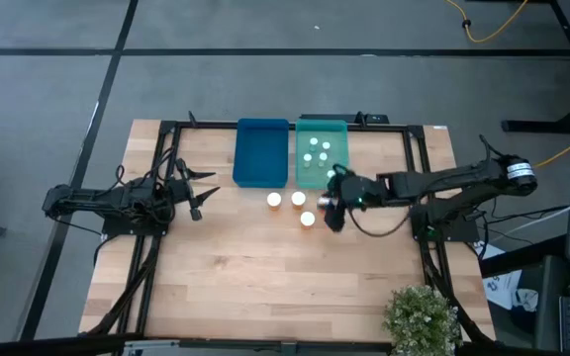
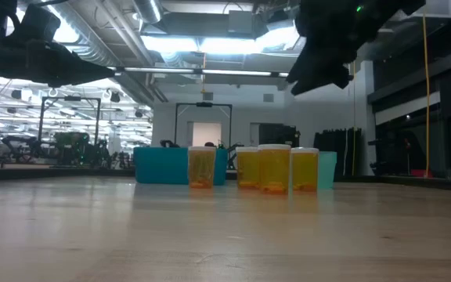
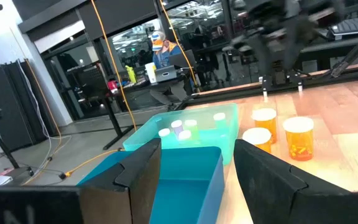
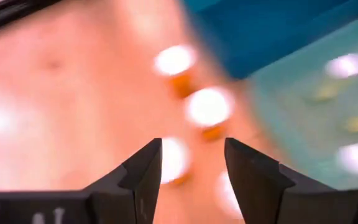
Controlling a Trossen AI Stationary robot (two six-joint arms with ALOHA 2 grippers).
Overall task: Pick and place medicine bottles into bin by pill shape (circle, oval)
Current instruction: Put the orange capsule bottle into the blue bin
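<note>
Right hand (image 1: 331, 206) hovers above the desk (image 1: 265, 287) w/ fingers (image 4: 143, 171) spread apart, nothing between them — it sits just beside the cluster of orange-amber bottles (image 1: 298, 199), at the near edge of the teal bin (image 1: 322, 176). High view shows three white caps clear of the hand: one (image 1: 274, 201) nearest the blue bin (image 1: 262, 153), one next to it, and one (image 1: 308, 219) a bit closer to the desk's front; a 4th shows in the low view (image 2: 304, 169), where all four stand upright in a loose row in front of the bins. In the right wrist view the bottles lie ahead of and below the open fingers, the closest cap (image 4: 171, 158) right by one fingertip, not gripped. The small pale bottles (image 1: 315, 150) already lie inside the teal bin — approx. five caps visible. Blue bin holds nothing visible. Left hand (image 1: 198, 193) waits at the desk's left side, fingers apart and holding nothing, well apart from the bottles, pointing toward the blue bin.
</note>
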